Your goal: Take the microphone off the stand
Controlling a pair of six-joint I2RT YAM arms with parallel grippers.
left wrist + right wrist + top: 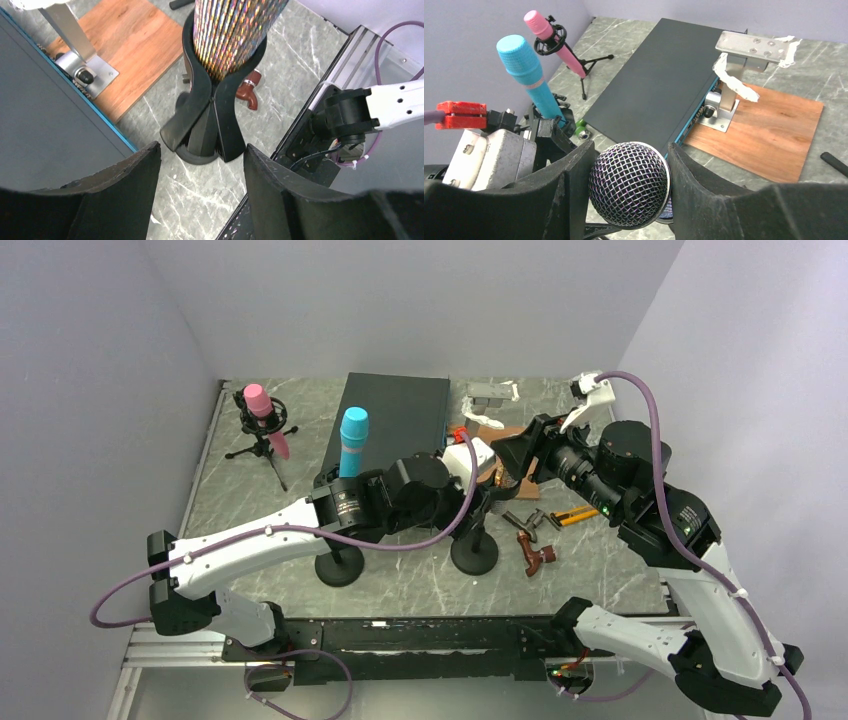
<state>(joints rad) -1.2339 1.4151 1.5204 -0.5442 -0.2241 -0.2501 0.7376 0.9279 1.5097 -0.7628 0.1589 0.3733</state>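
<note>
Grasping step: the microphone (629, 192) fills the gap of the wide right tool (629, 165), squeezed or not I cannot tell; the left tool (202, 155), open and empty, faces the stand (220, 105); next should come clamp and lift

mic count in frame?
3: pink mic on the back-left tripod; blue mic upright on a round-base stand; glittery mesh-headed mic in the central clip stand. None seem hidden.

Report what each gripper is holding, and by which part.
The right gripper clamps the microphone by its mesh head, one finger on each side. The left gripper holds nothing: its fingers are open in front of the stand.
</note>
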